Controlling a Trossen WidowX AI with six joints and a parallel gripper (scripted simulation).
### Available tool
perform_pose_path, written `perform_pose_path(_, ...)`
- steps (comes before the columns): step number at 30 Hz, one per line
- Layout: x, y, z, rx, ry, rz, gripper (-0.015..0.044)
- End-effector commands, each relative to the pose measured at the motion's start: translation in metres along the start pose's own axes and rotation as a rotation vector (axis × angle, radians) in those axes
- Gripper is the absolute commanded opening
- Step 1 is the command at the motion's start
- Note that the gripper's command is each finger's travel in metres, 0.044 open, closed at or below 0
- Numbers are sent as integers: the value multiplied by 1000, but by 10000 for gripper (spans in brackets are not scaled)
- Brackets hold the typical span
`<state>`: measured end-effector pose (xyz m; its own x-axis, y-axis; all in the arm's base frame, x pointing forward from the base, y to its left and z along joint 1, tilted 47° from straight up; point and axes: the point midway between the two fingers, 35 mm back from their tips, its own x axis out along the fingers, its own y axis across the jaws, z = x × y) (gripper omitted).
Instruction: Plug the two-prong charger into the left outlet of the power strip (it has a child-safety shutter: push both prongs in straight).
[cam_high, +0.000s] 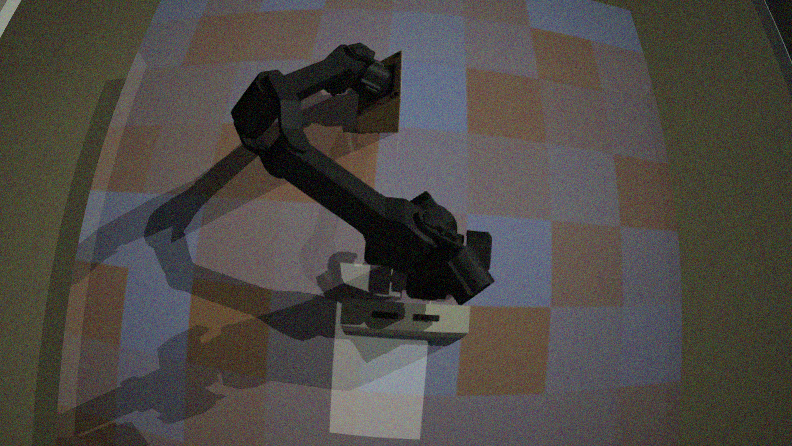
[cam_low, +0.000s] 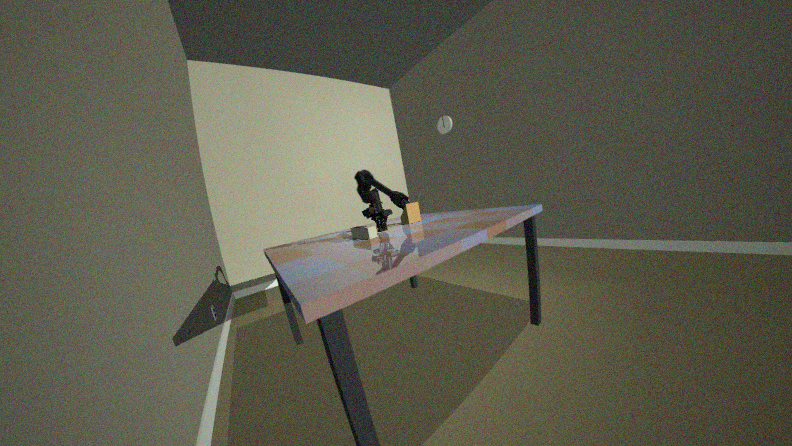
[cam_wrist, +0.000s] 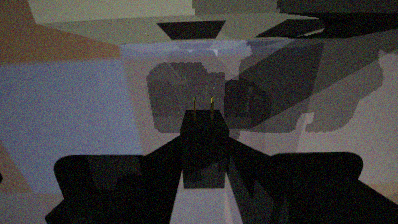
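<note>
The pale power strip (cam_high: 457, 319) (cam_low: 363, 233) (cam_wrist: 100, 29) lies on the table with two dark outlet slots. One outlet (cam_high: 425, 318) (cam_wrist: 192, 30) is lit. The other outlet (cam_high: 386, 315) (cam_wrist: 292, 27) is in shadow, on the right in the wrist view. My gripper (cam_wrist: 202, 139) is shut on the dark charger (cam_wrist: 203, 131). Two thin brass prongs (cam_wrist: 212, 102) point up the wrist view, toward the strip. They line up roughly with the lit outlet, slightly right of its middle. The prongs are apart from the strip. The arm hides the charger in the top view, and it is too small to make out in the exterior view.
A tan block (cam_high: 382, 120) (cam_low: 412, 212) stands by the arm's base end. The arm (cam_high: 332, 188) (cam_low: 387, 192) reaches from there to the strip. Its shadows fall across the checkered table (cam_high: 504, 349) (cam_low: 354, 293) and part of the strip. A pale patch (cam_high: 379, 412) shows beside the strip.
</note>
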<state>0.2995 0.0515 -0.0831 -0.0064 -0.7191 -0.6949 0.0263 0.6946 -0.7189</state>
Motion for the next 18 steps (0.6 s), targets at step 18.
perform_pose_path(18, 0, 5, 22, -18, -4, -3, 0)
